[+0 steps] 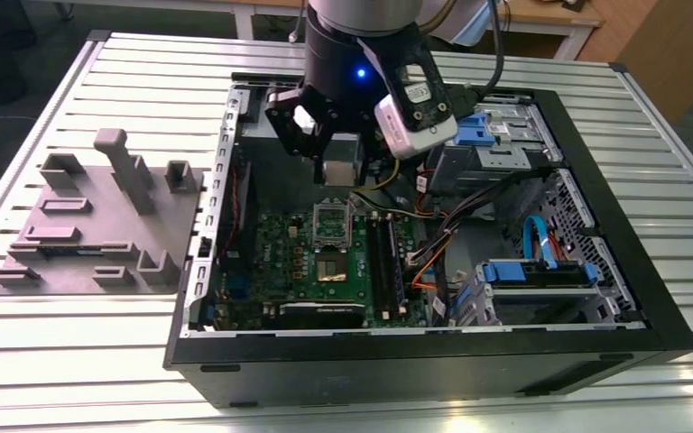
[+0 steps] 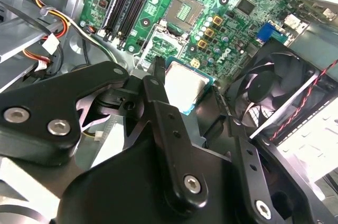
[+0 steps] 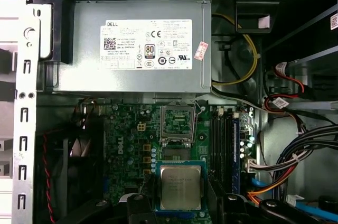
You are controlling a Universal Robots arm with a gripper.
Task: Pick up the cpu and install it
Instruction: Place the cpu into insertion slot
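The fingers (image 2: 157, 89) of the gripper (image 1: 338, 164) are closed on the cpu (image 3: 180, 186), which we see held in the air over the motherboard (image 3: 132, 145) inside the open case (image 1: 443, 372). We judge the pickup done. The socket (image 3: 177, 122) looks bare, so the install is not yet done.

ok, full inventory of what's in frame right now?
computer case: 1, black, open, on the table
table: 1, silver, slatted, under the case
parts tray: 1, grey, on the table, to the exterior view's left of the case
motherboard: 1, green, inside the case
cpu socket: 1, silver-framed, empty, on the motherboard
power supply: 1, grey with white label, inside the case
fan: 1, black, inside the case
cpu: 1, silver top, held above the motherboard
gripper: 1, black, shut on the cpu
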